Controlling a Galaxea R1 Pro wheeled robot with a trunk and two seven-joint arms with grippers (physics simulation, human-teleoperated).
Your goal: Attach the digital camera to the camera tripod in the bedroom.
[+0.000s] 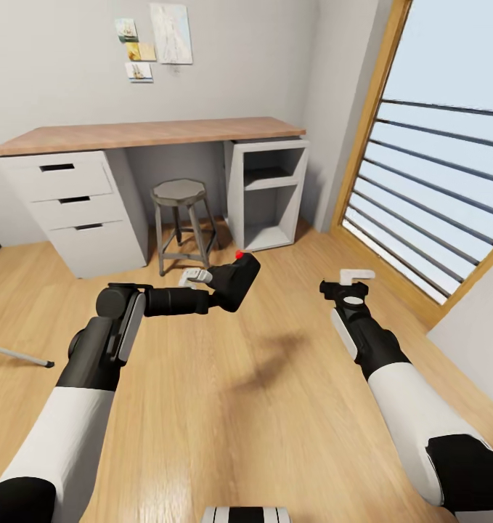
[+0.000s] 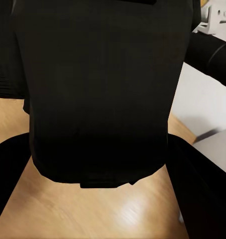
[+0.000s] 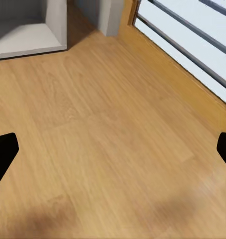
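My left gripper [image 1: 211, 285] is shut on the digital camera [image 1: 236, 282], a chunky black body with a red button on top, held above the wood floor in front of the stool. In the left wrist view the camera's dark body [image 2: 100, 89] blocks most of the picture. One thin silver-grey leg of the camera tripod [image 1: 17, 355], ending in a black foot, enters at the far left of the head view; the rest of the tripod is out of view. My right gripper [image 1: 355, 280] hangs open over bare floor, its fingertips wide apart at the edges of the right wrist view [image 3: 113, 152].
A wood-topped desk [image 1: 152, 133] stands against the back wall with white drawers [image 1: 72, 211] on the left and an open white shelf unit [image 1: 269, 190] on the right. A grey metal stool [image 1: 179, 218] sits under it. A tall wood-framed window [image 1: 435, 181] runs along the right.
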